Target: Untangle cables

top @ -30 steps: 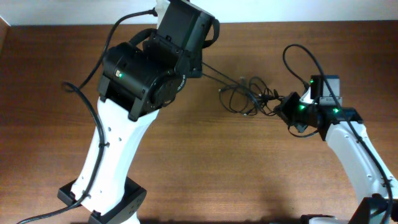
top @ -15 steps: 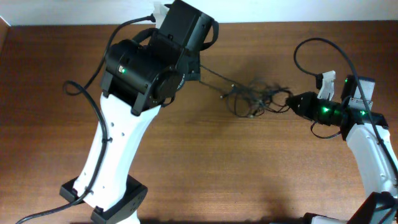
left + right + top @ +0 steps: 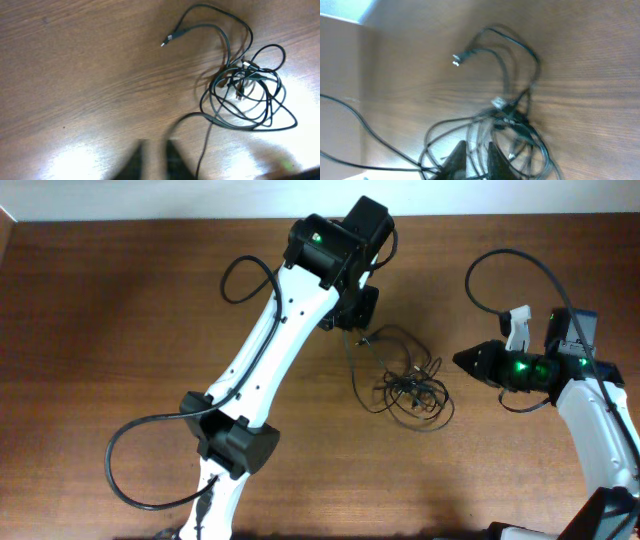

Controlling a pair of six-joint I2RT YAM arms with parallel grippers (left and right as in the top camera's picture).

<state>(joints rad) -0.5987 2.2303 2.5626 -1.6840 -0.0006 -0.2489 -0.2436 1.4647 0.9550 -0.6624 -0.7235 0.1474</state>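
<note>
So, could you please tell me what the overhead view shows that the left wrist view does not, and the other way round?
Only overhead: both arms in part, with the left gripper near the upper edge of the cables and the right gripper off to their side, apart from them. Only left wrist: the knot's crossings close up, the pale tip of a free plug end, and its own blurred fingers. Both: the cables in one tangle over the wooden table, with strands running up to the left gripper.

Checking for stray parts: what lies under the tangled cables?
Only the wooden table shows through the loops of the cables; whatever is under the dense knot is hidden.
</note>
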